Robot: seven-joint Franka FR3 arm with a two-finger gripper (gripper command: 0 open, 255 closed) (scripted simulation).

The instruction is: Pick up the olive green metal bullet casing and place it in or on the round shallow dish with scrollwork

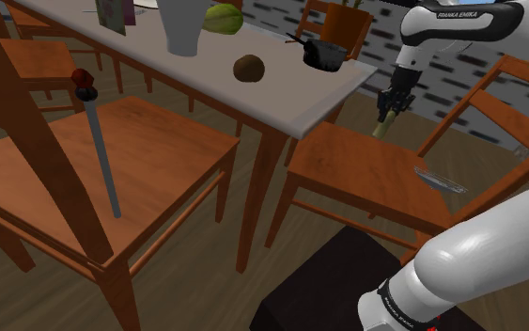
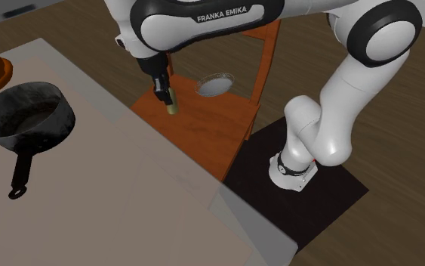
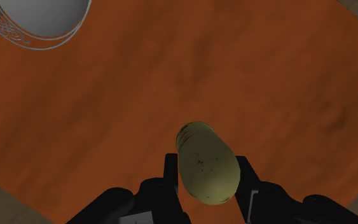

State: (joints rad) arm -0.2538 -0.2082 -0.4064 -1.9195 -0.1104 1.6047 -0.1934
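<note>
Casing (image 3: 206,167) olive-green w/ dark specks; dish (image 3: 37,16) pale grey, scrollwork rim; chair seat (image 3: 171,76) orange-brown.

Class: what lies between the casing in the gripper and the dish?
Just bare chair seat lies between the casing and the dish, seen in the wrist view.

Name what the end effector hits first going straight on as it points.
Probably the chair seat: the casing in the end effector aims at bare wood, with the dish off to one side.
</note>
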